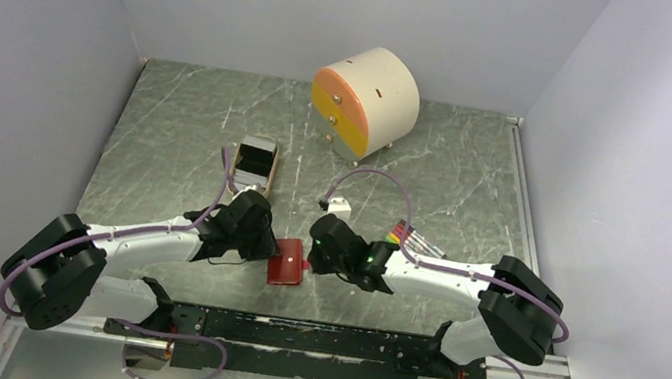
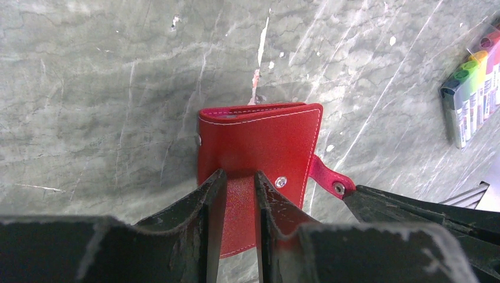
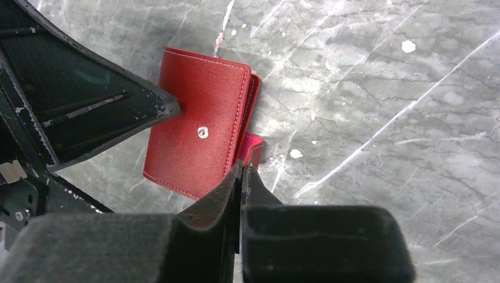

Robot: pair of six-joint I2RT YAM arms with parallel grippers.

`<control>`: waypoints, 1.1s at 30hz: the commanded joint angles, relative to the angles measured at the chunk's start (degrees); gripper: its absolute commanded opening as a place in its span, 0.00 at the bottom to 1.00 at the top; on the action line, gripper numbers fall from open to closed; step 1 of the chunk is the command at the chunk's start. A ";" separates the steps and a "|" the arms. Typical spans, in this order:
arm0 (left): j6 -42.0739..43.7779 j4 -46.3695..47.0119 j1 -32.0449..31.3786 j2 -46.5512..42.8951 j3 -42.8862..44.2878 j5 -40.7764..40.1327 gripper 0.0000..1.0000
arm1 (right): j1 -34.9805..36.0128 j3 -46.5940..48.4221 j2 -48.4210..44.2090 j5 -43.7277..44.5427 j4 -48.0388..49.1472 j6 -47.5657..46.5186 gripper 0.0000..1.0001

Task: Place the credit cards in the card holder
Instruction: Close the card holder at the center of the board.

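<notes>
Wallet (image 1: 287, 262) lies closed and flat on the table (image 1: 172, 127) between the 2 arms, at the near edge. Its tab (image 3: 252, 144) is already off the stud (image 3: 202, 132) and sticks out on the side facing the right arm.

The right gripper (image 3: 242, 168) has its jaws all but together, pinched on the end of that tab. The left gripper (image 2: 236, 180) comes in from the opposite side, over the spine edge. Its jaws stand a little apart, with the red cover showing between them. The tips seem to press the cover down rather than clamp it, though I cannot be sure of that.

The step in hand looks like opening the wallet. To do it well, the right arm should lift the tab in an arc up and over toward the spine, not drag it sideways, which would slide the whole wallet. The left tips should sit close to the spine so that the cover can hinge. If they bear further in, they will hold it shut. A thin tab may slip out, so the pull should be slow.

The cards (image 1: 256, 160) look to lie well behind the left gripper, not yet touched.
</notes>
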 commanded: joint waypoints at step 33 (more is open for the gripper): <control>-0.47 0.77 0.23 -2.35 -3.48 3.26 0.27 | -0.28 1.57 9.99 -3.95 13.64 0.12 0.00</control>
